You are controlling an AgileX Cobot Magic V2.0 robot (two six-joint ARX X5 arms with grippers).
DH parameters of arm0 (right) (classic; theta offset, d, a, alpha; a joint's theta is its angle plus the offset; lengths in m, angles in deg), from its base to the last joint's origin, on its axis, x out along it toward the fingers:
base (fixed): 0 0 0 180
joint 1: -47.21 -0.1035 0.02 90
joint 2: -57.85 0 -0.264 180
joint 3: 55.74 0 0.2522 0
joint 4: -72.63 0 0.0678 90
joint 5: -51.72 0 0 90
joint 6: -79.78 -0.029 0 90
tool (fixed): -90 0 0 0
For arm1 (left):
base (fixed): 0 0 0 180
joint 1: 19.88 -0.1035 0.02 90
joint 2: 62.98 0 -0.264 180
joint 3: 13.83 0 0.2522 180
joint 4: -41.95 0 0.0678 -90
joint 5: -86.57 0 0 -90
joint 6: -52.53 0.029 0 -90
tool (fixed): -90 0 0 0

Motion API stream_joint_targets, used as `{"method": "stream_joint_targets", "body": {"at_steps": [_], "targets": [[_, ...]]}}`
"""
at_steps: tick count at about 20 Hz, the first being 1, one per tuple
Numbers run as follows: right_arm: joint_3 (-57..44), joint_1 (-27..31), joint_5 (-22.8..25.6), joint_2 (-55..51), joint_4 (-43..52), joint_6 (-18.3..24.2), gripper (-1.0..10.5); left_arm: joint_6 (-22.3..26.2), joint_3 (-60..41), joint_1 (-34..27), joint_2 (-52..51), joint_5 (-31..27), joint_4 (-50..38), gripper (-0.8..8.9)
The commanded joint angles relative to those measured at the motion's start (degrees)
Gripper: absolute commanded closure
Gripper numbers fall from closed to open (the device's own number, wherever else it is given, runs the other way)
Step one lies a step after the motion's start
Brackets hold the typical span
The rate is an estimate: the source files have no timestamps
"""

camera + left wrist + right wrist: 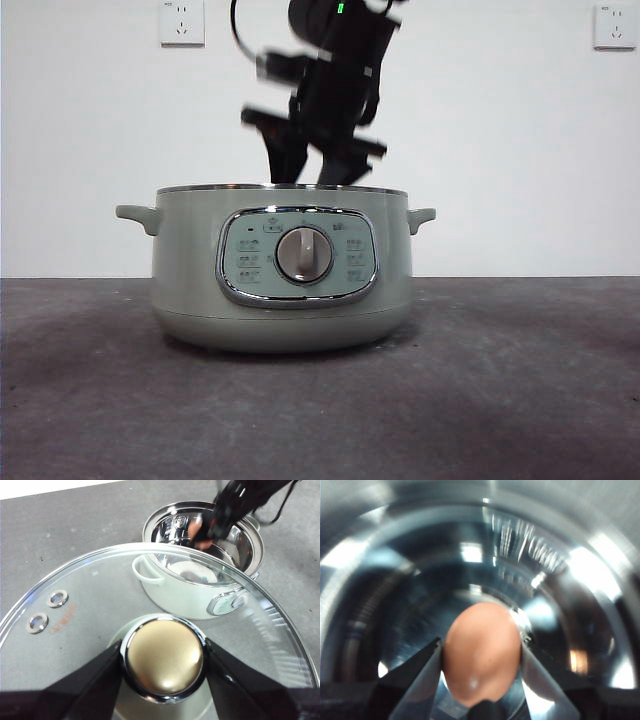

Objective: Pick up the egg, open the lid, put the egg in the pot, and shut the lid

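Note:
The pale green pot stands uncovered in the middle of the table, its dial facing the front view. My right gripper is shut on the brown egg and reaches down into the pot's shiny steel bowl. In the front view this right gripper drops in from above, blurred, with its tips behind the rim. My left gripper is shut on the knob of the glass lid and holds it in the air to one side of the pot. The egg shows there above the bowl.
The dark grey table stretches around the pot. Behind it is a white wall with two sockets. The lid has two small steam vents near its rim.

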Motion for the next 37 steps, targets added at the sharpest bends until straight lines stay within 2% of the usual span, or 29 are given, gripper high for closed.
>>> {"method": "stream_joint_targets", "body": {"at_steps": [1,15,16,18,19,22,24,28,30,37], "targets": [[0.4,-0.1,0.5,2.2,-0.5,1.6,9.6,-0.4,0.3,0.0,-0.4,0.7,-2.3,8.22],[0.2,-0.5,1.0,4.9,-3.2,2.9,9.3,-0.3,0.3,0.0,-0.4,0.7,-2.3,8.22],[0.2,-0.5,1.0,4.9,-3.3,2.9,8.6,-0.3,0.3,0.0,-0.4,0.7,-2.3,8.22],[0.2,-0.7,1.0,4.9,-3.4,2.9,5.4,-0.3,0.3,0.0,-0.4,0.7,-2.4,8.22],[0.3,-0.8,1.0,4.9,-3.4,2.9,4.7,-0.3,0.3,0.0,-0.4,0.7,-2.3,8.22],[2.9,-0.9,1.0,4.1,-4.3,2.0,4.7,-0.3,0.3,0.0,-0.4,0.7,-2.3,8.22],[7.9,-0.9,-0.4,3.4,-8.0,1.4,4.7,-0.3,0.3,0.0,-0.3,0.7,-2.4,8.22],[23.2,-0.9,-1.3,2.9,-22.9,0.2,4.7,-0.3,0.3,1.2,0.3,0.7,-3.1,8.22],[27.7,-0.8,-1.3,1.5,-27.1,-1.6,4.7,-0.3,0.3,2.4,1.3,0.7,-4.1,8.22],[27.9,-0.8,-1.0,-10.6,-27.2,-3.0,4.7,-0.3,0.3,6.8,7.7,0.7,-9.2,8.22]]}}
